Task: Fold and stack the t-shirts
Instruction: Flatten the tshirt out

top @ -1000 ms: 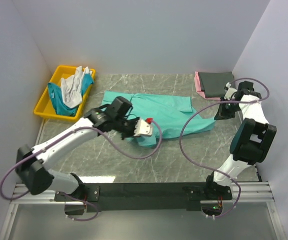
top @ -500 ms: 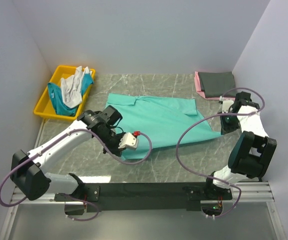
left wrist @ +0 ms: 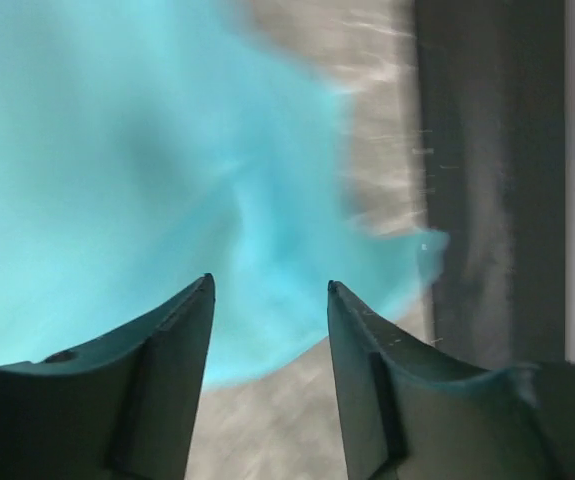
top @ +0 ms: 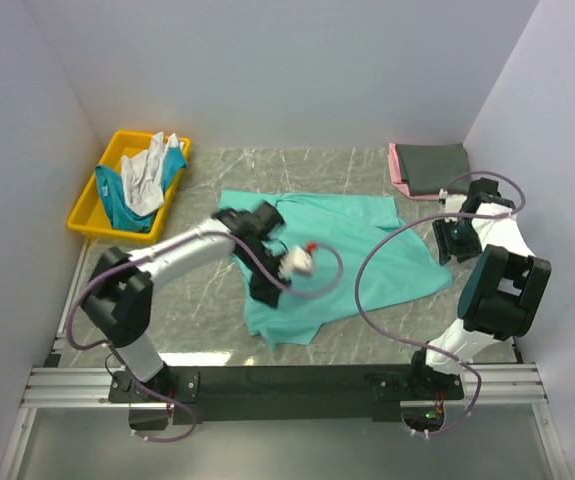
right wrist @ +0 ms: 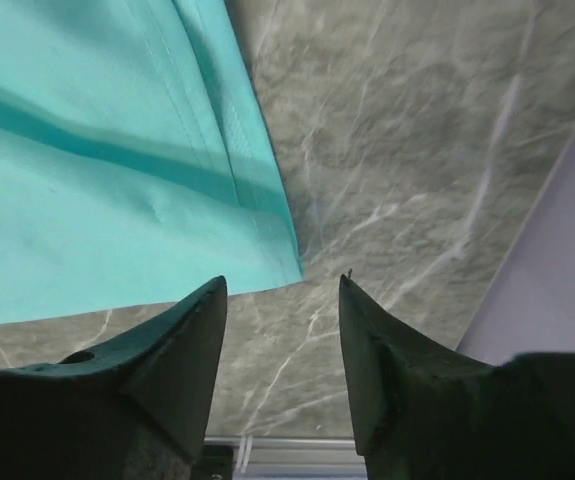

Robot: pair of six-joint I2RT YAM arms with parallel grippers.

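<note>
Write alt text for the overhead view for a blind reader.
A sea-green t-shirt lies rumpled across a marble table, the left gripper over its near left part and the right gripper at its right edge. A yellow bin holding white and teal shirts sits far left; a folded grey shirt on a pink one, far right.

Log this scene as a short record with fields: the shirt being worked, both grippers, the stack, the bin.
shirt in work: sea-green t-shirt, unfolded and rumpled, middle of the table
left gripper: open, over the shirt's left half, holding nothing
right gripper: open, at the shirt's right corner, holding nothing
stack: dark grey shirt folded on a pink shirt, back right corner
bin: yellow bin, back left, holding a white shirt and a teal shirt, both unfolded
</note>
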